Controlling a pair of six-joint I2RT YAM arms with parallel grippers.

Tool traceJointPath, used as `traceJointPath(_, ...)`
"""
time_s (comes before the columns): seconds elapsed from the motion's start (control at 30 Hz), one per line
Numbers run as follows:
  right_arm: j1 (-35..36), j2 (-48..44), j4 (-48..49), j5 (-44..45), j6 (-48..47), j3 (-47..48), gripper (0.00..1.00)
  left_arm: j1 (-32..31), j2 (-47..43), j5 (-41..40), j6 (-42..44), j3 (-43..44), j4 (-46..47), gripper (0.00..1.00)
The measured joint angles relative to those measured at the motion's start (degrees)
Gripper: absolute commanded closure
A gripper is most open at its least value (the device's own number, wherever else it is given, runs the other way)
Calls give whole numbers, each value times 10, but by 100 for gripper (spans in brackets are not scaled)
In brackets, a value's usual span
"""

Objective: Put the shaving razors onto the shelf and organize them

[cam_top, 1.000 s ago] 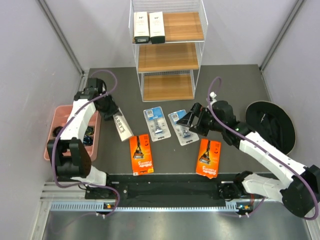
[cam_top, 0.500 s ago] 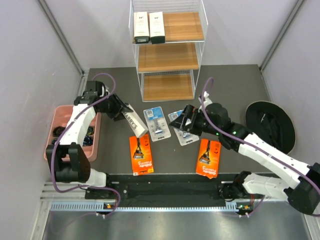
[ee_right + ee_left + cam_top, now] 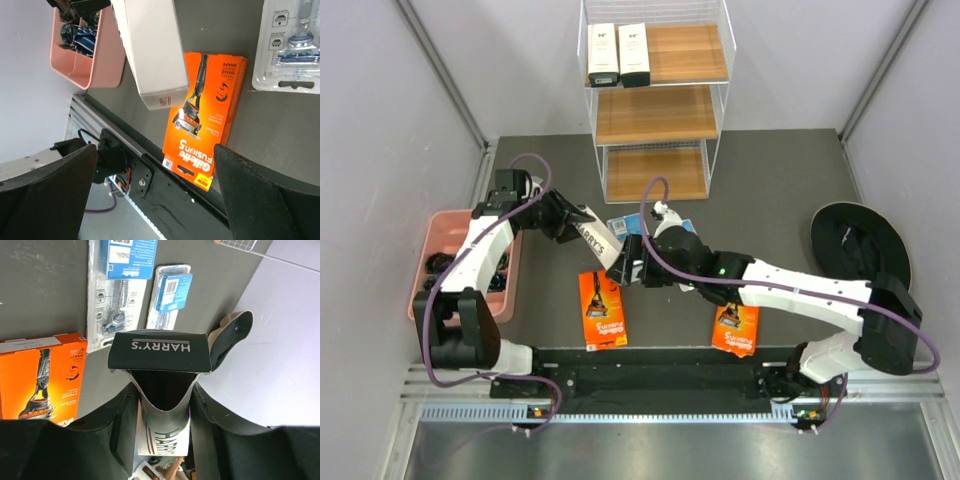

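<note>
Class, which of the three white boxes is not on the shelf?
The HARRY'S box, clamped in the left gripper; the other two stand together on the shelf, top tier.

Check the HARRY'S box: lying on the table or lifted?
Lifted. The left end effector clamps the HARRY'S box, and the right wrist view shows it raised over an orange card.

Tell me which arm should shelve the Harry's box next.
Right, probably: the left pincer holds the HARRY'S box aloft, while the right pincer is open and reaching in to take it.
</note>
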Motion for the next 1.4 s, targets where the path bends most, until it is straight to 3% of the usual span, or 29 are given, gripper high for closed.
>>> traceJointPath(0.13, 6, 22, 5, 24, 1, 15, 16, 0, -1, 14, -5, -1, 10, 63)
traceJointPath(0.23, 6, 35, 4, 43, 1, 32, 30, 0, -2, 22, -10, -1, 16, 63)
traceJointPath(0.47, 6, 60, 12, 68, 6, 53, 45, -3, -12, 30, -15, -9, 21, 64)
traceJointPath(0.77, 6, 86, 15, 81, 23, 58, 79, -3, -12, 37, -14, -10, 21, 63)
traceJointPath(0.9, 6, 86, 17, 82, 22, 57, 86, -3, -12, 38, -14, -10, 21, 54)
traceJointPath(0.97, 6, 86, 23, 82, 22, 52, 88, -3, -12, 38, -12, -10, 21, 45)
traceJointPath(1.2, 6, 82, 37, 82, 23, 38, 90, -14, -12, 40, 5, -10, 21, 25)
traceJointPath(1.33, 6, 81, 37, 82, 23, 38, 91, -19, -12, 42, 28, -3, 5, 11)
traceJointPath(1.37, 6, 79, 37, 82, 23, 38, 91, -19, -12, 41, 35, 2, 0, 1)
traceJointPath(1.4, 6, 78, 37, 82, 22, 38, 91, -19, -12, 38, 42, 10, -5, 1)
